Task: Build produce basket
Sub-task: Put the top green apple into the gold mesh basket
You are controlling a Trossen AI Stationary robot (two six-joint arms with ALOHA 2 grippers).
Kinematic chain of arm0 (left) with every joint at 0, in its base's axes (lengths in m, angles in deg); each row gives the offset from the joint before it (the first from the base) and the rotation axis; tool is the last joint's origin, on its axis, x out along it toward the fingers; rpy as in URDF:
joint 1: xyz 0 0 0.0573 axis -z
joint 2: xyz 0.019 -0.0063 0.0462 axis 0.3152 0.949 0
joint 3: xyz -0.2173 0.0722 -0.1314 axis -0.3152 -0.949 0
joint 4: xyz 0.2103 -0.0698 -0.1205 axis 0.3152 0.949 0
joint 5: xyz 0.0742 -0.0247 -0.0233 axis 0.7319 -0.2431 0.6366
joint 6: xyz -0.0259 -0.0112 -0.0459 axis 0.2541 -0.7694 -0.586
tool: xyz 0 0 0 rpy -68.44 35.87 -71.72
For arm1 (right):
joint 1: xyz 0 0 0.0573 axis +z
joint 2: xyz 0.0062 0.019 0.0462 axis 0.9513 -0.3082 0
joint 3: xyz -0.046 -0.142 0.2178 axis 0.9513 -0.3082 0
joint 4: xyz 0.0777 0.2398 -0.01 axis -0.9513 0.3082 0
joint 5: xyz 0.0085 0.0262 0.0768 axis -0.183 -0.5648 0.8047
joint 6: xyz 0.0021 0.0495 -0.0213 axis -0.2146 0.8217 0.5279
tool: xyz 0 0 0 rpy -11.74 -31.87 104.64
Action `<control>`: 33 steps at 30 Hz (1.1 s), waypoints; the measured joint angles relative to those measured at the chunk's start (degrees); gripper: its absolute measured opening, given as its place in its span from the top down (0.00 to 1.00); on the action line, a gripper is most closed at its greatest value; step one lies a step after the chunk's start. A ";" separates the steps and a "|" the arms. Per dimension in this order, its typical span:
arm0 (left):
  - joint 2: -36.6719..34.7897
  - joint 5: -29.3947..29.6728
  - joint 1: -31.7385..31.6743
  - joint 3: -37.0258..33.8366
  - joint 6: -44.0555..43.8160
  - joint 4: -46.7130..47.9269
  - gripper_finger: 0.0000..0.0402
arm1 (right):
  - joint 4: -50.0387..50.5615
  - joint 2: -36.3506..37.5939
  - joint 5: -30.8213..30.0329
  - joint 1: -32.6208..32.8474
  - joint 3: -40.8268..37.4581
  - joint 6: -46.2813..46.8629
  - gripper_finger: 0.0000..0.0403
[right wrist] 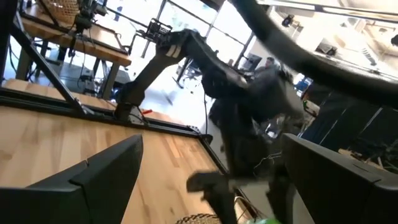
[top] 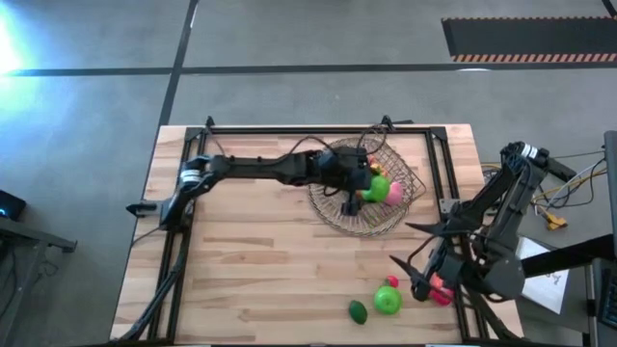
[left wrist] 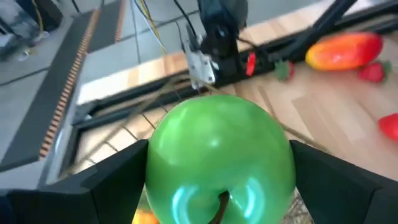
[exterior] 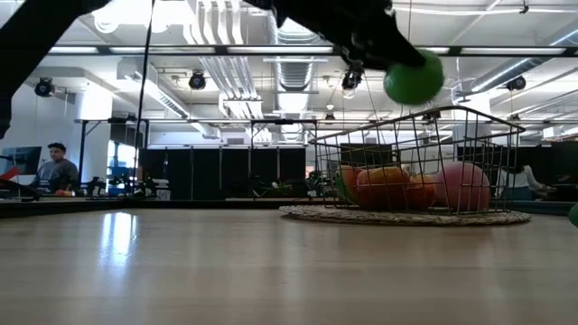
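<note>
Both left gripper (left wrist: 217, 180) fingers clamp a green apple (left wrist: 221, 158) above the basket (top: 366, 183).

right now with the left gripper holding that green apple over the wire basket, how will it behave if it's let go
The green apple looks smooth, glossy and round, so it may slip in the left gripper and would likely roll once it lands. It hangs above the wire basket, whose walls should probably stop it. It seems a rigid, light toy, so it might bounce off the produce already inside.
</note>
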 joint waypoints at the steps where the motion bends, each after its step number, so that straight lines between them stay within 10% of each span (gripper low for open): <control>1: 1.07 -0.18 -0.02 0.28 0.00 -0.43 0.15 | 0.00 -0.17 0.00 0.00 -0.10 0.34 0.08; 33: 10.78 -6.99 -3.56 1.87 -3.18 -1.36 0.05 | -0.02 -0.40 -0.04 0.00 -1.68 3.01 0.08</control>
